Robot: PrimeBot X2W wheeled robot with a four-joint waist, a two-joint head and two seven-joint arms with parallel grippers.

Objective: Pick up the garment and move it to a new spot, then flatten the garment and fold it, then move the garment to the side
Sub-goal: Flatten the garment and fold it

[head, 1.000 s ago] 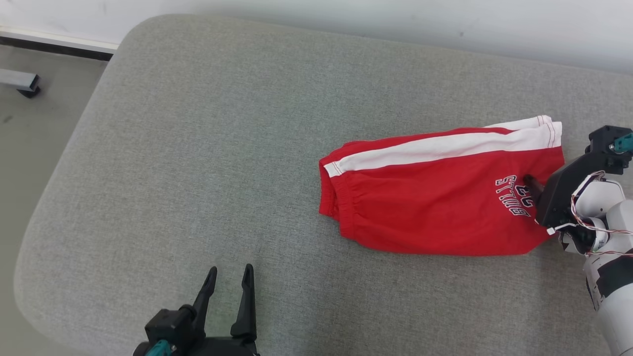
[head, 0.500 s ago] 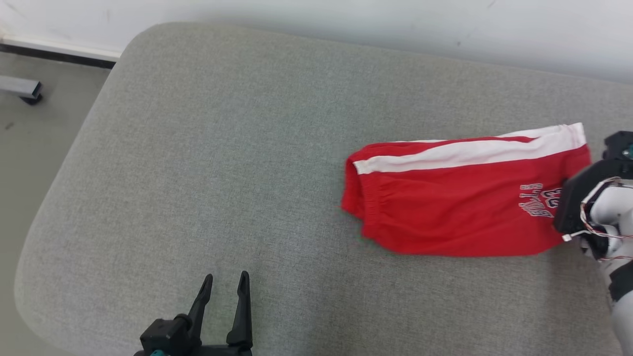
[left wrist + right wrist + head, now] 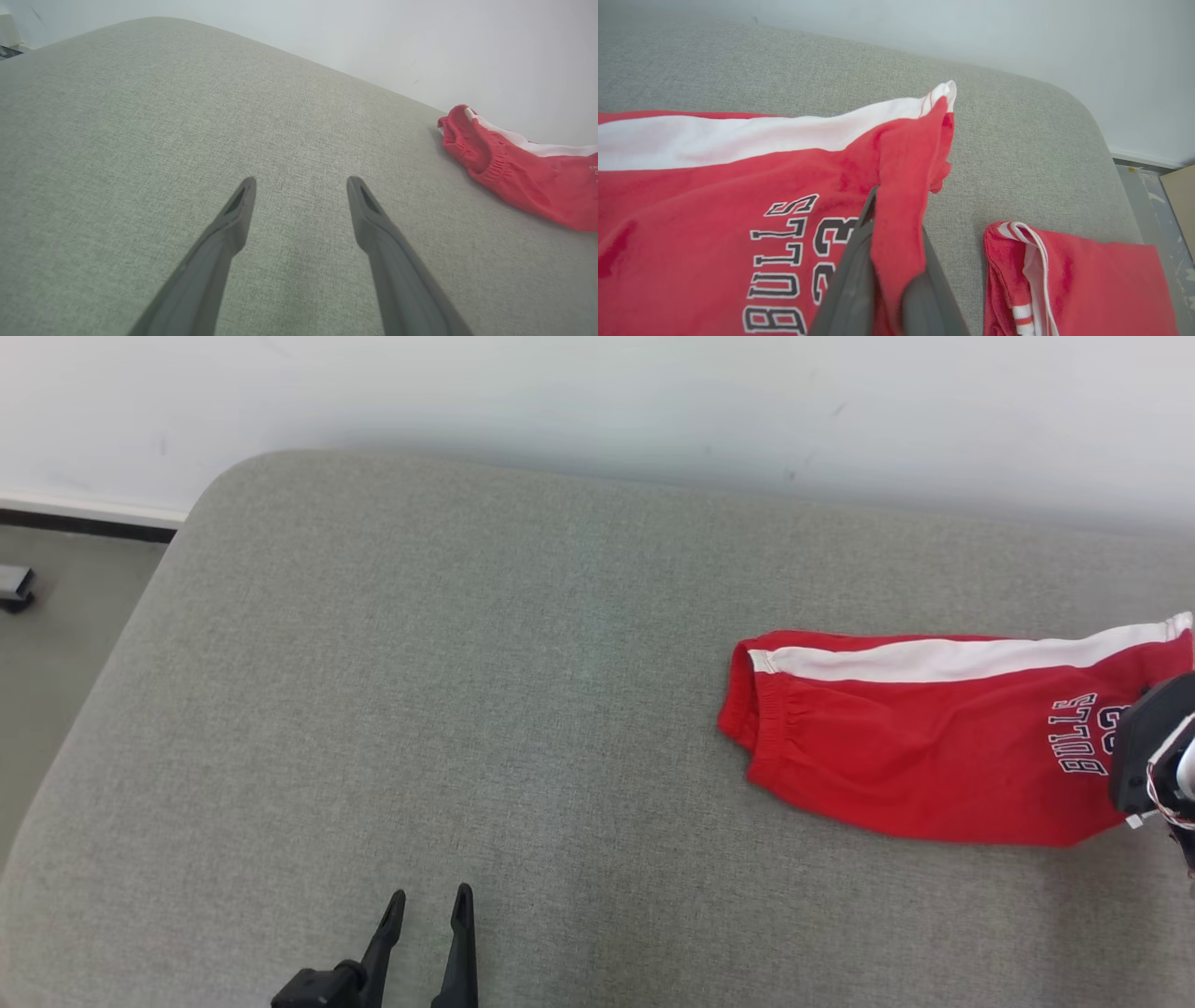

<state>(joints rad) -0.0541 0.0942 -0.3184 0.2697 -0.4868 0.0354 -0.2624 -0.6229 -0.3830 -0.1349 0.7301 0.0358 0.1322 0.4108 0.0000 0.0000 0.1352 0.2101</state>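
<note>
Fig. Head view w/ both wrist views. (a) Grey upholstered pad [image 3: 448,653], rounded corner at far left, set against a white wall [image 3: 597,392]; strip of floor [image 3: 56,644] off its left edge. (b) Garment [image 3: 915,765]: red shorts lying on the right part of the pad, well apart from the left arm. Long axis runs left–right across the head view, approx. parallel to the wall. Gathered waistband [image 3: 761,728] points to the robot's left; hem end points right. White side stripe [image 3: 943,660] runs along the far edge; "BULLS 23" print [image 3: 1088,733] sits near the hem end. (c) Second red-and-white cloth piece [image 3: 1087,275] beside the hem, right wrist view; same garment or not: cannot tell. (d) Right gripper [image 3: 889,252]: fingers pinched together on a raised fold of the hem. (e) Left gripper [image 3: 429,896]: fingers spread wide over bare pad, holding nothing.
</note>
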